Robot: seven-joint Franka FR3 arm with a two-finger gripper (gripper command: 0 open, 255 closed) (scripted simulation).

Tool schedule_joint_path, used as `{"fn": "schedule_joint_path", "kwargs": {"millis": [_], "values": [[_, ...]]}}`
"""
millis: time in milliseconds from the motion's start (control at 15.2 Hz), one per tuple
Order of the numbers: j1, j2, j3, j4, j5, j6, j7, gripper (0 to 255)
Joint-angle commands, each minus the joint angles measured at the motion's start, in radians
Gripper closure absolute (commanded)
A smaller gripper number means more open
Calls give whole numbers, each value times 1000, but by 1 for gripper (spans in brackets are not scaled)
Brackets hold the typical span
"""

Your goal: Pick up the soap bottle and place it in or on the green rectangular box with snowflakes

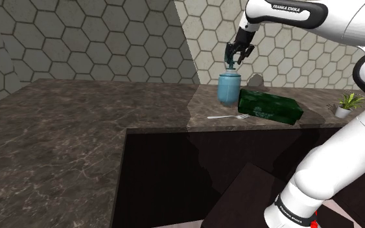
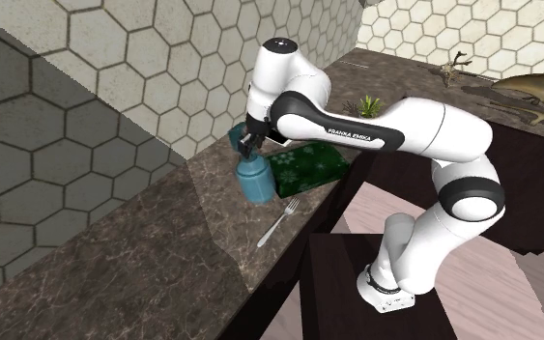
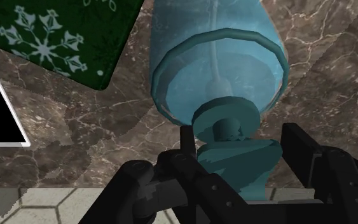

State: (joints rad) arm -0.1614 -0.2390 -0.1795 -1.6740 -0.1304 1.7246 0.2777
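The black gripper [image 1: 238,54] is clamped on the teal pump head of the soap bottle [image 1: 229,89]. In the wrist view one finger presses on each side of the pump. The bottle's blue-teal body stands upright directly below the claw, and its base touches the surface. Just beside the bottle, on the shoulder view's right, the green box [image 1: 270,106] with white snowflakes lies flat. A fork [image 1: 229,117] lies in front of both, near the edge. The countertop [image 1: 77,129] is dark with a brown-veined marbled look, and it runs in an L along walls [image 1: 77,39] of pale hexagon tiles. A small potted plant [image 1: 348,103] stands beyond the box
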Motion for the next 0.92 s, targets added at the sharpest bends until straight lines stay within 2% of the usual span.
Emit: {"fn": "schedule_joint_path", "kwargs": {"millis": [0, 858], "values": [[0, 17, -1, 51, 4, -33, -5, 255], [-1, 135, -10, 373, 27, -237, -37, 255]]}}
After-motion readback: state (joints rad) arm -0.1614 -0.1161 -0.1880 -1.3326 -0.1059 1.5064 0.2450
